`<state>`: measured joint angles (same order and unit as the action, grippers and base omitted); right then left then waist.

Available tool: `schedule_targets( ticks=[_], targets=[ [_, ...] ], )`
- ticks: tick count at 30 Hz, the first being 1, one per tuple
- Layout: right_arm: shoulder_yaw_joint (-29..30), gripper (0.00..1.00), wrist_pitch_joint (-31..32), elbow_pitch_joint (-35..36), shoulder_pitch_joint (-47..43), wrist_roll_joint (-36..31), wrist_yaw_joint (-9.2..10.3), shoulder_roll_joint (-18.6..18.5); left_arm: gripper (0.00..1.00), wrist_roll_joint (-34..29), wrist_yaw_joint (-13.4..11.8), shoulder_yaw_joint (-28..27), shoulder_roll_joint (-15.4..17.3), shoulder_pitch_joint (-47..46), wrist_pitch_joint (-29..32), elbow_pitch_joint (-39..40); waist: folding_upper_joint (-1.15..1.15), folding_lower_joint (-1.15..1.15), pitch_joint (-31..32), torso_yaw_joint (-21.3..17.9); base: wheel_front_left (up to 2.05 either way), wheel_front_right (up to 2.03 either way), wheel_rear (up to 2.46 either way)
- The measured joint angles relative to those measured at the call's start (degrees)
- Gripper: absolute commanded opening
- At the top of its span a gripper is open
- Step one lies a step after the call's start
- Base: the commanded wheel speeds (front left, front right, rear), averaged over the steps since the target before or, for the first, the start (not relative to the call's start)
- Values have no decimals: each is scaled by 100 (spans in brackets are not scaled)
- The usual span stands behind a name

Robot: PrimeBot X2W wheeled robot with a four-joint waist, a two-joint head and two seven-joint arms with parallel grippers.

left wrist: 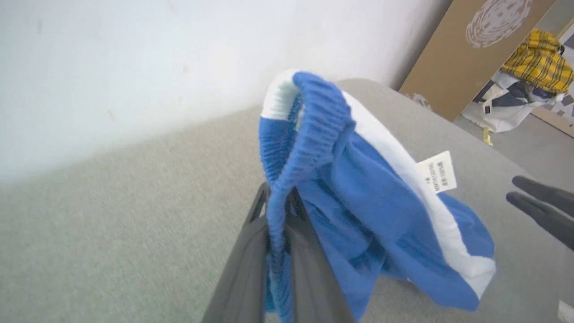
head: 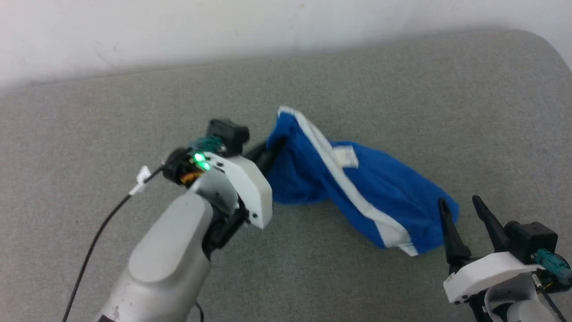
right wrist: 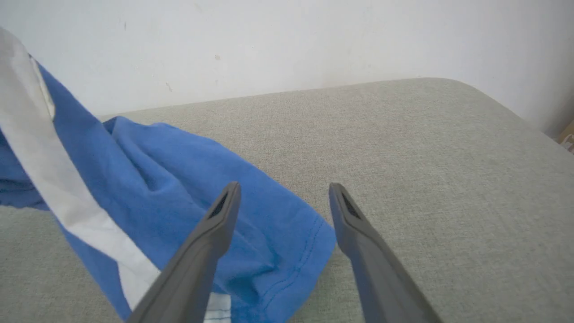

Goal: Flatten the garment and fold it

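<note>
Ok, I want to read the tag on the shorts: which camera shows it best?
Left wrist view: the tag faces the camera, large, its print showing. In the head view it is a small blank white patch. In the right wrist view I cannot tell it from the white stripe.

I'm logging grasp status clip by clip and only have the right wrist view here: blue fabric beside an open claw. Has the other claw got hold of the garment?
Observer: Yes. The left wrist view shows the left claw shut on the garment's ribbed waistband.
Reviewer: Is that end up off the surface?
Observer: In the head view it looks raised; the far end lies on the grey surface near the right claw.
Reviewer: Anything else around?
Observer: Past the surface's corner, a cardboard panel and a yellow checked cloth pile.
</note>
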<state>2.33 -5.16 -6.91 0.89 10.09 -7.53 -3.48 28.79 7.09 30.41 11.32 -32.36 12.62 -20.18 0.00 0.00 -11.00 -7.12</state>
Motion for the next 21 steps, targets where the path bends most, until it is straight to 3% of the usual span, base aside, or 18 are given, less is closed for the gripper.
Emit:
schedule_targets(
  ticks=[5, 8, 15, 21],
  targets=[
    [38, 100, -8, -31, 1, -22, 0, 5, 0, -376, -68, -337, 105, -370, -1551, 75, 0, 0, 199, 53, 0, 0, 0],
    [44, 100, -8, -38, -1, -26, 0, 8, 0, -569, -92, -414, 296, -404, -2178, 68, 0, -1, 290, 122, 0, 0, 0],
    [7, 100, -8, -70, -35, -29, 0, 18, 0, -980, -216, -413, 923, 655, -2686, 341, 0, 0, 371, 363, 0, 0, 0],
    [47, 100, 9, -127, -130, -30, 0, 19, 0, -1510, -71, 383, 1273, 1856, -2730, 474, 0, -1, 401, 628, 0, 0, 0]
  ],
)
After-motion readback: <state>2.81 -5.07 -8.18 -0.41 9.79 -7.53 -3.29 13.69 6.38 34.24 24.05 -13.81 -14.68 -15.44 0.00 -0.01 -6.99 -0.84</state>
